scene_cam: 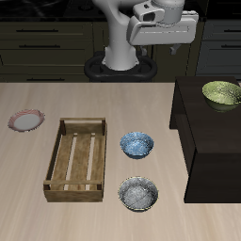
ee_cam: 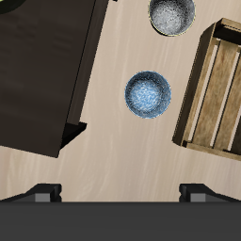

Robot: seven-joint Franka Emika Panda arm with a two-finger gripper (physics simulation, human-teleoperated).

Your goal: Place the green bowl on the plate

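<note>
The green bowl (scene_cam: pixel 222 92) is yellow-green and stands upright on top of a dark block (scene_cam: pixel 209 132) at the table's edge. The plate (scene_cam: pixel 26 120), pink-rimmed with a pale centre, lies flat on the table at the opposite side, beyond the wooden tray. My gripper (scene_cam: pixel 162 38) hangs high above the back of the table, far from both, and nothing is in it. In the wrist view its two fingertips (ee_cam: pixel 45 193) stand wide apart, so the gripper (ee_cam: pixel 121 193) is open. The plate is out of the wrist view.
A wooden slatted tray (scene_cam: pixel 77 158) lies between the plate and the bowls. A blue-patterned bowl (scene_cam: pixel 136 144) and a grey speckled bowl (scene_cam: pixel 138 194) stand beside it; all three show in the wrist view too: tray (ee_cam: pixel 216 89), blue bowl (ee_cam: pixel 149 94), grey bowl (ee_cam: pixel 172 14).
</note>
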